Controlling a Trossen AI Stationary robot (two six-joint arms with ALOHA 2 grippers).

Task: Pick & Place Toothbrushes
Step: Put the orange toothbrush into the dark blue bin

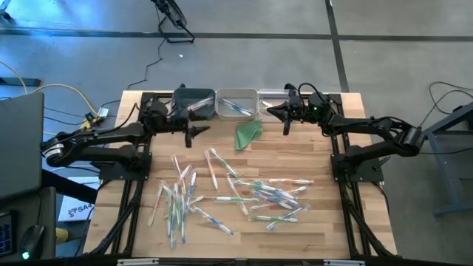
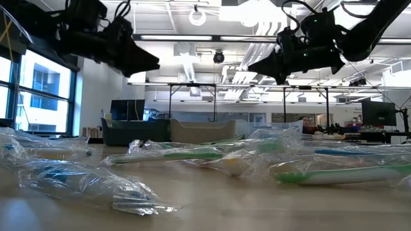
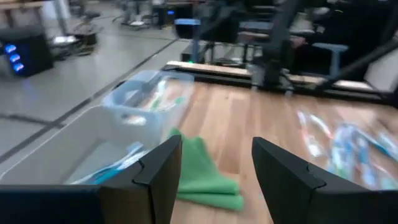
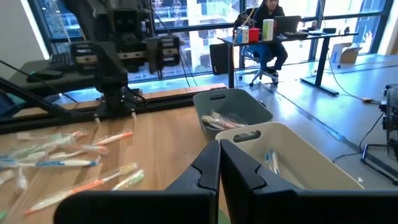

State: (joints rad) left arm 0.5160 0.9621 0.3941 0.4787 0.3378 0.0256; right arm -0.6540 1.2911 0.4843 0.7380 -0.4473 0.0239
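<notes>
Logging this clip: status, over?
Left tool open, empty, near bins. Right tool shut, empty. Toothbrushes scattered on table. Green cloth by bins.

Bright, even light falls from ceiling strips above me; window daylight glows beyond my right jaws. My left wrist's picture is smeared with motion blur, my fingers (image 3: pixel 163 171) alone fairly crisp. Seen level with the table, the wrapped toothbrushes (image 2: pixel 192 154) glare and go soft up close. Shadows stay faint.
</notes>
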